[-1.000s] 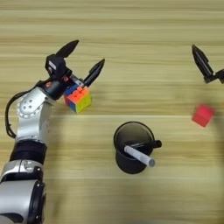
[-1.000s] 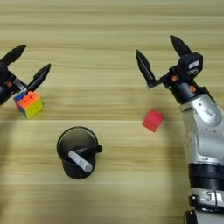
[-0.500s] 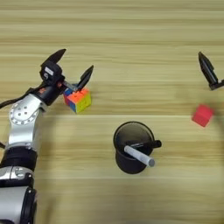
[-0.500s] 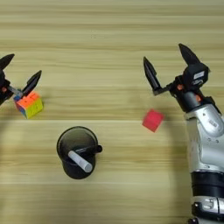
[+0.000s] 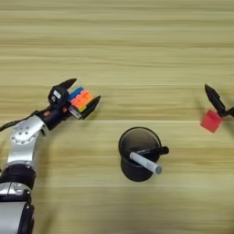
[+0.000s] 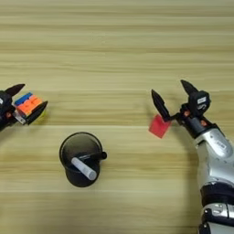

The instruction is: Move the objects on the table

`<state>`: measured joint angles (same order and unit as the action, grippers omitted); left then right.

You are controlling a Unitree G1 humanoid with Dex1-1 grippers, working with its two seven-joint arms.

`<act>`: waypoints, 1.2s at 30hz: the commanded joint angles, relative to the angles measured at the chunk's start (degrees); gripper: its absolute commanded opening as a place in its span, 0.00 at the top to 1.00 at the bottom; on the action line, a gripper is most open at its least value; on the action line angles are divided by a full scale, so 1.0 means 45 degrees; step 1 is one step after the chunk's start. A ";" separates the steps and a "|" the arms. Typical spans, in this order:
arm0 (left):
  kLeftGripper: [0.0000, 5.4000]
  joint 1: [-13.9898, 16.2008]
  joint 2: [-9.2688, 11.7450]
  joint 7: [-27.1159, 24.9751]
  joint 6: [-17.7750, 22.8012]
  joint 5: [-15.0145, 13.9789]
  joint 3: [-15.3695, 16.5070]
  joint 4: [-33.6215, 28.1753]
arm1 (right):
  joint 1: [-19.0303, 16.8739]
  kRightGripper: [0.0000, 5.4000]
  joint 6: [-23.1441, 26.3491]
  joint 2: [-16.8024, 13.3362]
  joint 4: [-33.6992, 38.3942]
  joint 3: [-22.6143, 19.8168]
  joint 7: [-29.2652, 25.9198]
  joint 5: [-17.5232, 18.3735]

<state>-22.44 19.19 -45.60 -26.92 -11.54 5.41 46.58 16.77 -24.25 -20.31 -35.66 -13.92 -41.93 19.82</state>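
One black round cup stands on the table a little below the middle, at about 6 o'clock from the centre. Two writing things rest inside it: one grey-white marker, leaning out over the rim toward 4 o'clock, and one thin black pen, lying across the mouth with its end past the rim at 3 o'clock.

There is one blue-orange-yellow block, at 10 o'clock from the cup and well apart from it. The left pincer reaches in from 8 o'clock and has its two black fingers set on either side of the block, one fingertip at the block's upper left, the other at its lower right; the block sits tilted between them, and the pincer is open, not grasping it. The block is resting on the wood.

There is one small red cube, at 2 o'clock from the cup, well apart. The right pincer comes in from 4 o'clock with its two fingers spread wide, released. One fingertip stands well beyond the cube's upper edge; the other points up, off to the cube's right, clear of it.
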 commanded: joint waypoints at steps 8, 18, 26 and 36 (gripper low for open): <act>0.00 -0.0538 0.0061 -0.0058 -0.0423 0.0275 -0.0064 0.1251 | 0.0463 0.00 -0.0616 -0.0304 -0.1291 0.0132 -0.0348 -0.0602; 0.00 -0.0563 0.0175 -0.0228 -0.0467 0.0545 -0.0232 0.1718 | 0.0589 0.00 -0.0822 -0.0368 -0.2325 0.0225 -0.0787 -0.0753; 0.11 -0.0809 0.0196 -0.0096 -0.0438 0.0658 -0.0090 0.2152 | 0.0502 0.00 -0.0591 -0.0312 -0.2233 0.0104 -0.1744 -0.0259; 0.28 -0.1019 0.0142 -0.0109 -0.0484 0.0689 -0.0104 0.2390 | 0.0372 0.00 -0.0287 -0.0284 -0.1513 -0.0082 -0.2735 0.0549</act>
<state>-25.92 19.27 -45.97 -28.52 -9.22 4.97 56.79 18.19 -26.56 -21.34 -43.72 -13.91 -53.08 21.31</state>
